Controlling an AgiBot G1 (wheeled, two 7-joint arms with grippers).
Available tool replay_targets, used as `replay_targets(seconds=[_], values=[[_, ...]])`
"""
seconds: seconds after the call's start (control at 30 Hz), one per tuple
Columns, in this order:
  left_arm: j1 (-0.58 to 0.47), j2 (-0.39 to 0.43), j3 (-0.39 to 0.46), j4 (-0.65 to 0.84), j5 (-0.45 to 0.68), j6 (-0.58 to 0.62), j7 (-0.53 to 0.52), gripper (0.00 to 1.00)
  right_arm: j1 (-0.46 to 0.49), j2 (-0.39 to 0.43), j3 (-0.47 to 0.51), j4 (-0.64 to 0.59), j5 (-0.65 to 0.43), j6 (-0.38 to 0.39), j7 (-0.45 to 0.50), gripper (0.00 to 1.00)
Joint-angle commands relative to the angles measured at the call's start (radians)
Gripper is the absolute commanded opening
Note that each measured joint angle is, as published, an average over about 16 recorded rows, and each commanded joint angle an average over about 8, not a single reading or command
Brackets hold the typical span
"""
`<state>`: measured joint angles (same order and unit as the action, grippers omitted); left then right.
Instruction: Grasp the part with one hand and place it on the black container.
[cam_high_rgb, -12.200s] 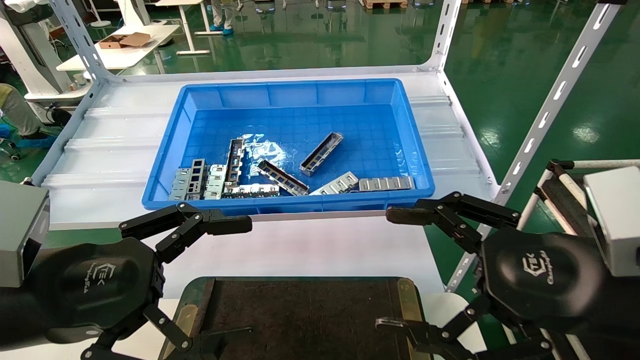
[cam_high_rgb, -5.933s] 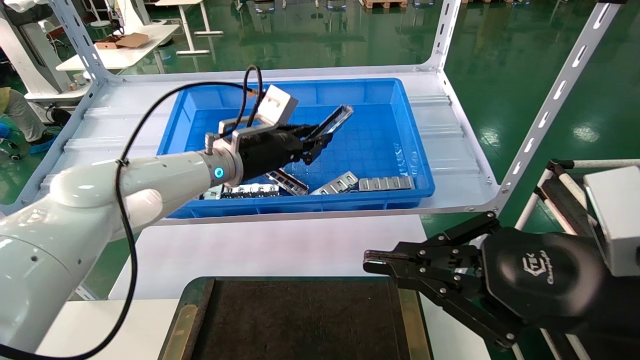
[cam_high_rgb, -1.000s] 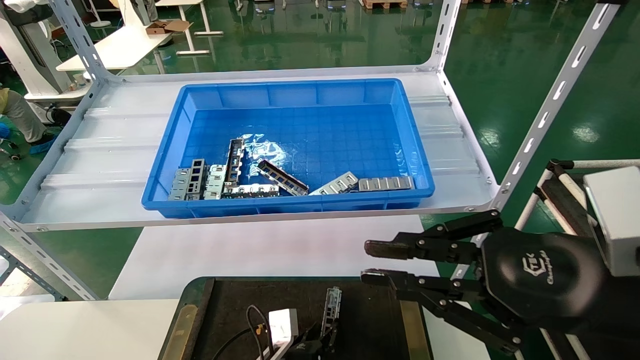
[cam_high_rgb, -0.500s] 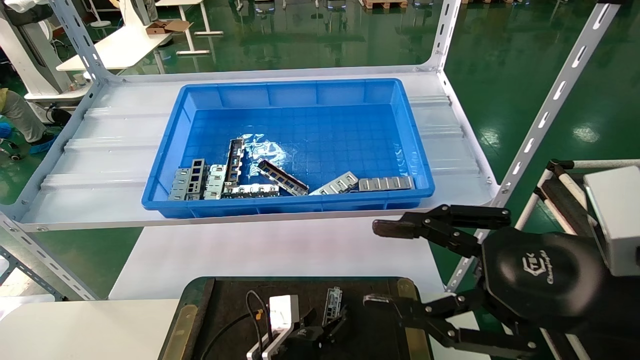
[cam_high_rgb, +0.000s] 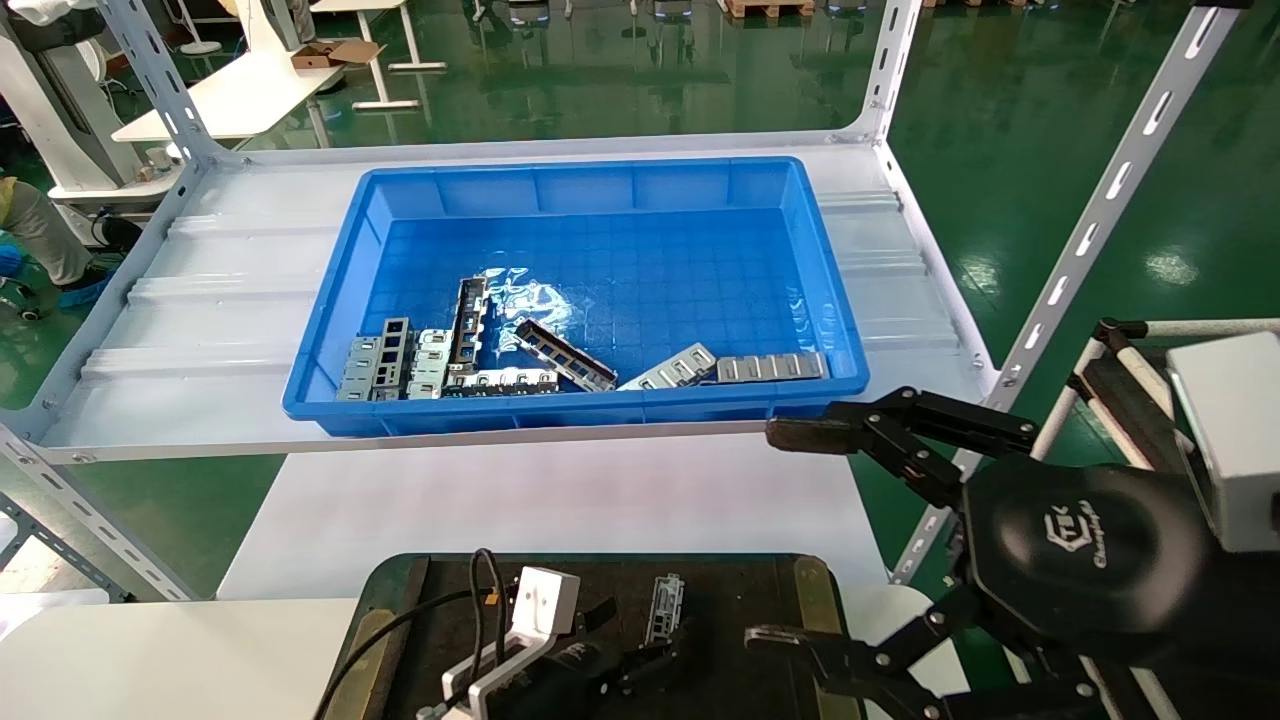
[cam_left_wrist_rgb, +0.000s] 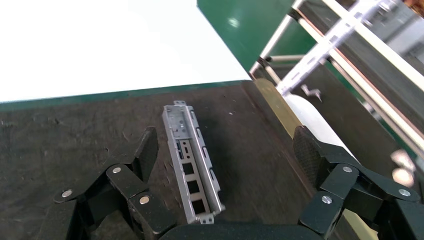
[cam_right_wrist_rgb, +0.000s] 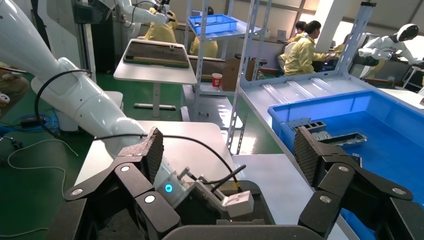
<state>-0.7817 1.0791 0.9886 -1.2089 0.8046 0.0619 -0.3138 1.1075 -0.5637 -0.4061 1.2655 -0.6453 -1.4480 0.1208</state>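
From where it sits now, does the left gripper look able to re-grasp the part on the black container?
Probably yes. The left gripper is open with the part lying flat between its fingers on the black container, and nothing else lies close to it.

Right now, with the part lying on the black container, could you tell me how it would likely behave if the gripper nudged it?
The part looks like thin folded sheet metal, so probably stiff and light. It lies on a long face on the rough black container, so it should slide grudgingly rather than roll. The left gripper stands open around it.
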Motion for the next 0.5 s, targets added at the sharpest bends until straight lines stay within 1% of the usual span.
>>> replay_targets(seconds=[0.03,0.27,0.5], values=[[-0.001,-0.029,-0.009,-0.009,0.012,0.051,0.01,1.0,0.0,0.0,0.0,0.0,0.0,0.0,0.0,1.0],[0.025,-0.119,-0.094,-0.04,0.009,0.231,0.099,1.0,0.0,0.0,0.0,0.0,0.0,0.0,0.0,1.0],[0.043,-0.186,-0.195,-0.028,-0.04,0.421,0.21,1.0,0.0,0.0,0.0,0.0,0.0,0.0,0.0,1.0]])
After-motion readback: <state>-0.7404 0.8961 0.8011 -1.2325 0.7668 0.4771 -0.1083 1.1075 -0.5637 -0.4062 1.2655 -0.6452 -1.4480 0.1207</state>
